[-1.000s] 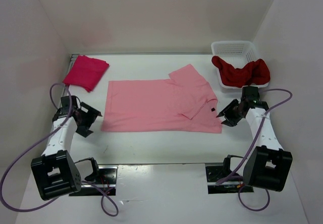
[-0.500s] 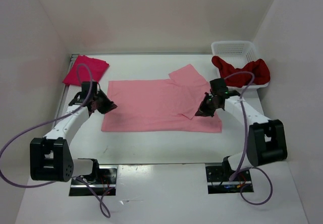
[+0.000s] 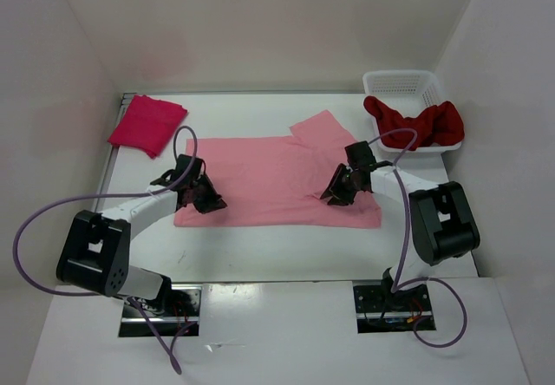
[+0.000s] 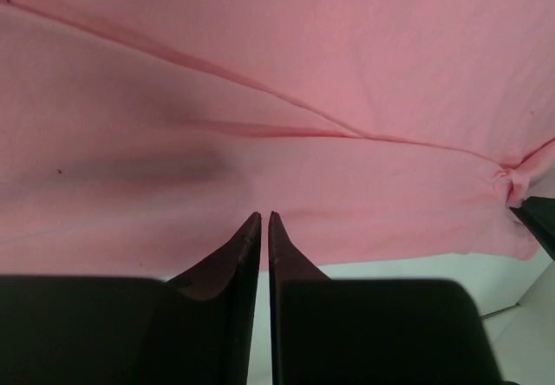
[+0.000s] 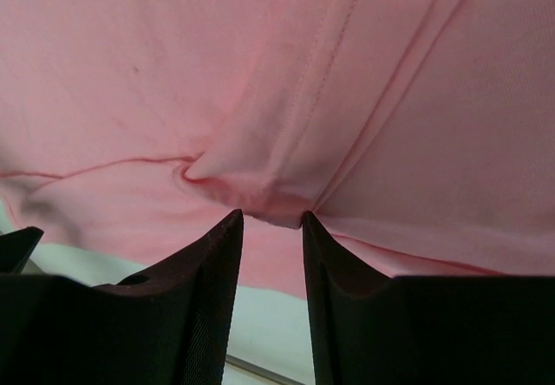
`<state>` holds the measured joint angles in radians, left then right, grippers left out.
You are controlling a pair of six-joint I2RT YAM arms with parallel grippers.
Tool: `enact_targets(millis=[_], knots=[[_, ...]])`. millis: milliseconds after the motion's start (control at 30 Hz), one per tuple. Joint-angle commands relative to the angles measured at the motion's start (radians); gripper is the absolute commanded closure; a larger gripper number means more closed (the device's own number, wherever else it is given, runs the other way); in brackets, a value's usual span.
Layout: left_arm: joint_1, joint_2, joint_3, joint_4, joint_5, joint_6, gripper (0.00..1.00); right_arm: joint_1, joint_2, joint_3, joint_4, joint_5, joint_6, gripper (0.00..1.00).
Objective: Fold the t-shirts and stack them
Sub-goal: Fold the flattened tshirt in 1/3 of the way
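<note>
Done: crimson t-shirt (image 3: 147, 123) lying folded, far-left table corner.
Folding: I am working the light pink t-shirt (image 3: 260, 177); left gripper (image 4: 264, 218) closed and empty above it, right gripper (image 5: 271, 216) gaping part-open.
Waiting: dark red t-shirt (image 3: 414, 125).

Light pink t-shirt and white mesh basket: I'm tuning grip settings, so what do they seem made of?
Light pink t-shirt: soft matte knit cloth, probably cotton; it creases and shows stitched seams. White mesh basket: apparently rigid plastic, judging by its moulded lattice wall.

Bright even light, soft shadows, sharp
</note>
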<state>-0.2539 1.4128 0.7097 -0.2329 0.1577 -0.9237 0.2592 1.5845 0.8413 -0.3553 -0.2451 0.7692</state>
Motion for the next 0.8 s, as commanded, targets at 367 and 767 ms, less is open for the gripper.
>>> enact_targets(millis=[367,767], knots=[[0.039,-0.002,-0.061,0.052,-0.047,-0.007,0.85,-0.002,0.002,-0.027,0.027,0.057,0.027,0.62],[0.094,-0.029,-0.091,0.034,-0.078,0.002,0.83,-0.002,0.083,0.039,0.006,-0.003,-0.004,0.69]])
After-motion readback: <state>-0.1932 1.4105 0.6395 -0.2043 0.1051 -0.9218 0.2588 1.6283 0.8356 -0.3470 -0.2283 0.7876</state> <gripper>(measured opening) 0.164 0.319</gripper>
